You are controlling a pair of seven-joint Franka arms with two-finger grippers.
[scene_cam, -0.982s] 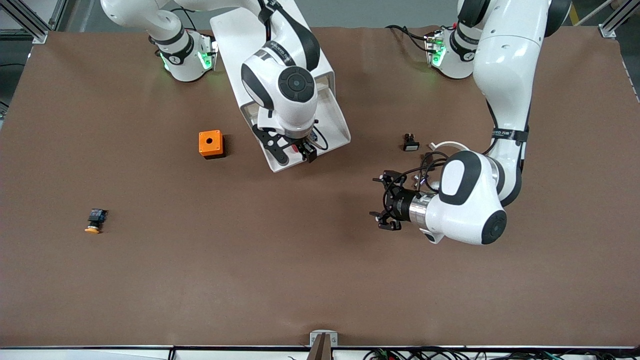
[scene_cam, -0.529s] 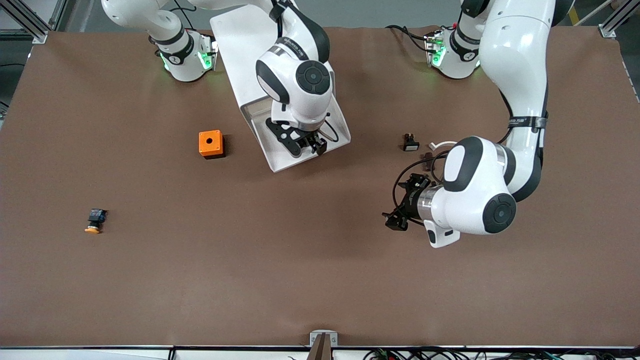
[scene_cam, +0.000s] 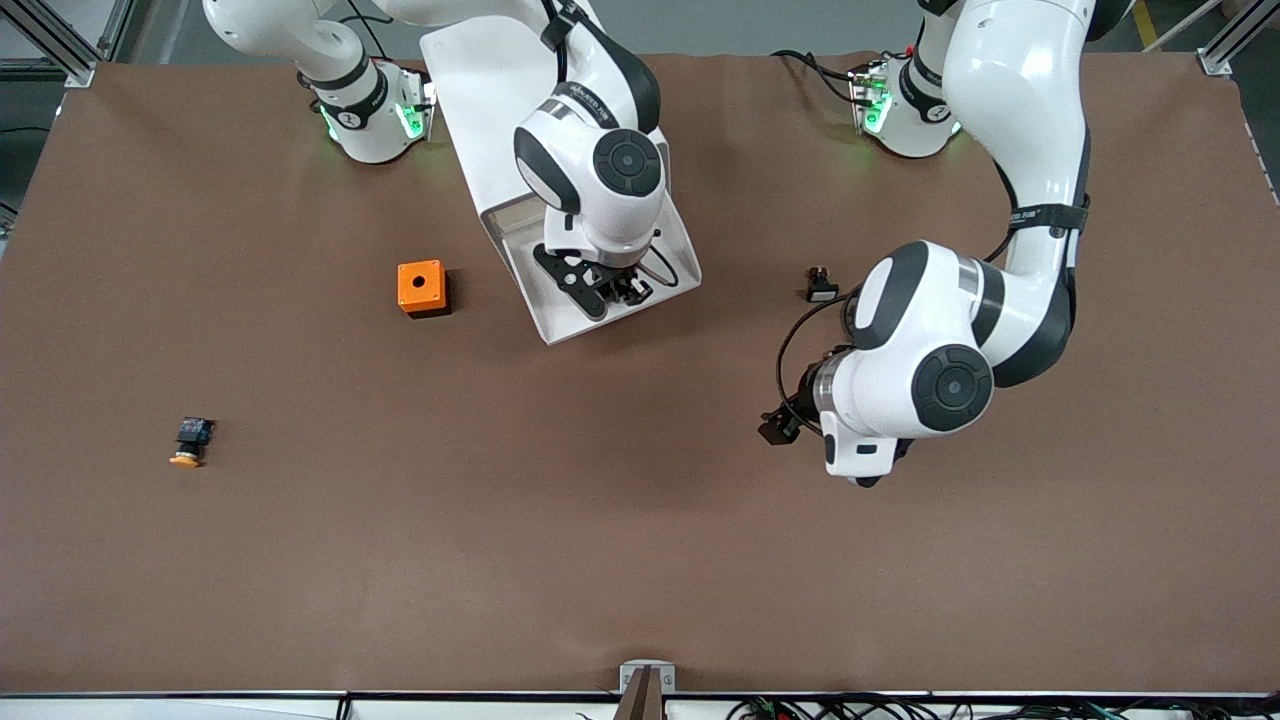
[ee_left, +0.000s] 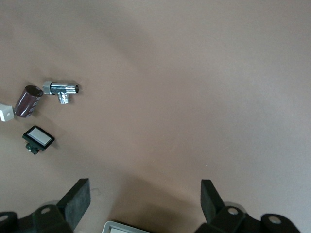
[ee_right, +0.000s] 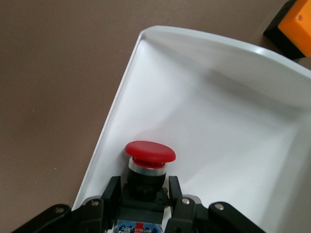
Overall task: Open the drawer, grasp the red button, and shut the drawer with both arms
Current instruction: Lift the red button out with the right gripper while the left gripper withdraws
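Note:
The white drawer stands pulled out of its white cabinet. My right gripper is inside the open drawer, shut on the button. In the right wrist view the button's red cap sticks out past my right gripper, just above the drawer floor and next to a side wall. My left gripper is over bare table toward the left arm's end. In the left wrist view my left gripper is open and empty.
An orange box with a hole sits beside the drawer. A button with an orange-yellow cap lies toward the right arm's end. A small black switch, a chrome valve and a brown cylinder lie near the left arm.
My right gripper has moved down a little in the drawer and shut on the button. My left arm's wrist has turned and its gripper has shifted a little.

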